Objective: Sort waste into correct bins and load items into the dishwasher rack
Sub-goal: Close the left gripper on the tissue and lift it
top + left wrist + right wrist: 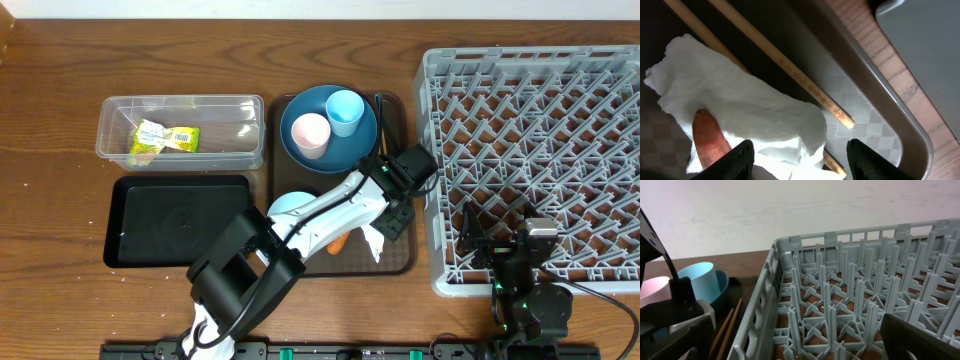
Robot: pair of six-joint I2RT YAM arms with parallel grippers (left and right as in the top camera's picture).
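Dark brown serving tray (395, 258) mid-bench; wood-grain bench (60, 70) all round; pale wall (790, 210) at twelve o'clock.

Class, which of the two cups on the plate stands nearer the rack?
The light-blue cup; the pink cup beside it stands farther from the rack.

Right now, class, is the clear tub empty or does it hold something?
Not empty: a yellow-green wrapper lies inside the tub, toward its left end.
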